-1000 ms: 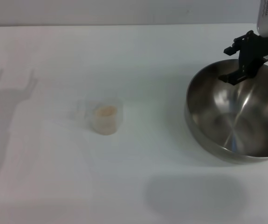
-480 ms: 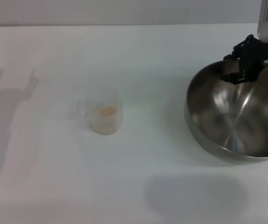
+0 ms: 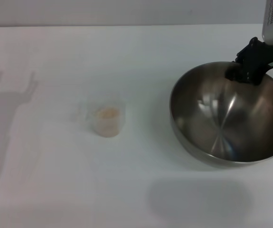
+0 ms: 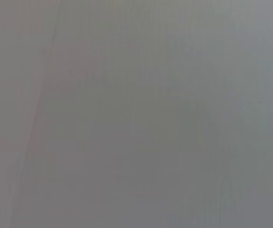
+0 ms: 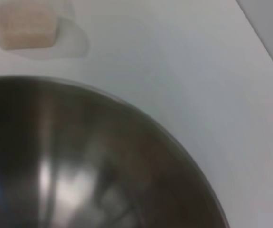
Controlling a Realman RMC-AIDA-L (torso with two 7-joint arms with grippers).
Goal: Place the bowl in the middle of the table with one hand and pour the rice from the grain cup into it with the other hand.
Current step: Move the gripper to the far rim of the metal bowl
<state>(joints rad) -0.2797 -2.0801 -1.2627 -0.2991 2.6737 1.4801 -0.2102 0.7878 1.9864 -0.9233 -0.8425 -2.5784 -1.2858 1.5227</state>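
A white desk [image 3: 141,47] fills the scene. On its right side sits a large stainless-steel bowl [image 3: 221,118], its shiny inside empty and facing up. The right end effector [image 3: 247,66], black beneath a white arm, is at the bowl's far rim, closing its fingers on that rim. Well apart to the left, near the middle of the desk, stands the small clear grain cup [image 3: 107,118], upright, with a patch of pale beige rice [image 3: 108,113] inside. The right wrist view shows the bowl's curved rim close up and the cup [image 5: 29,26] beyond it. The left end effector is out of sight.
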